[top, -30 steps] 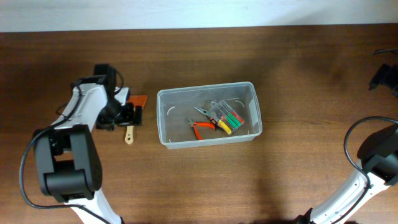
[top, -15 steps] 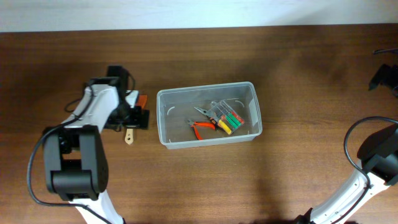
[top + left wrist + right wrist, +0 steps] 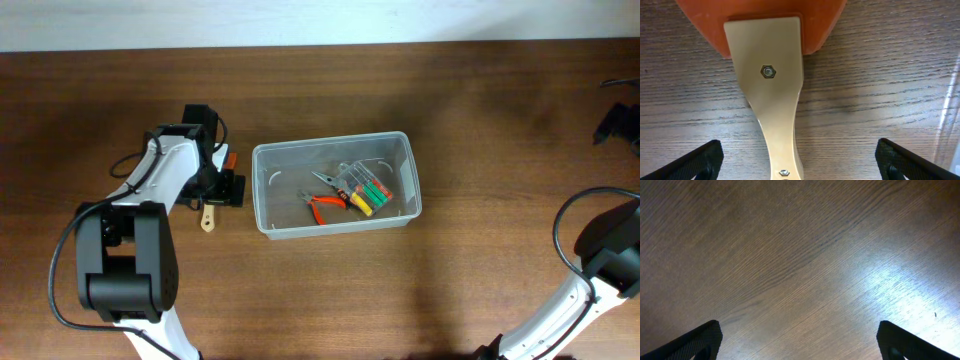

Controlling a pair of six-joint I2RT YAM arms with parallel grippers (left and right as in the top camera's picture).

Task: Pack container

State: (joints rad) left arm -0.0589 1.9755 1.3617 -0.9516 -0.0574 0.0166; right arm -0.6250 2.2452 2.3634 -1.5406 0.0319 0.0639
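Observation:
The container (image 3: 262, 190) is a clear plastic bin at the table's middle. It holds orange-handled pliers (image 3: 324, 205) and a clear case of coloured screwdrivers (image 3: 371, 190). A scraper with a pale wooden handle (image 3: 208, 218) and an orange blade (image 3: 229, 158) lies on the table just left of the bin. My left gripper (image 3: 216, 190) is open above it. In the left wrist view the handle (image 3: 771, 95) and blade (image 3: 760, 20) lie between the open fingers (image 3: 800, 159), which do not touch them. My right gripper (image 3: 618, 124) is open and empty at the far right edge.
The bin's clear wall (image 3: 951, 105) shows at the right edge of the left wrist view, close to the scraper. The right wrist view shows only bare brown wood (image 3: 800, 255) under the open fingers (image 3: 800, 340).
My left arm has swung to the right, toward the bin, and now covers most of the scraper. The right arm and the bin's contents have not moved.

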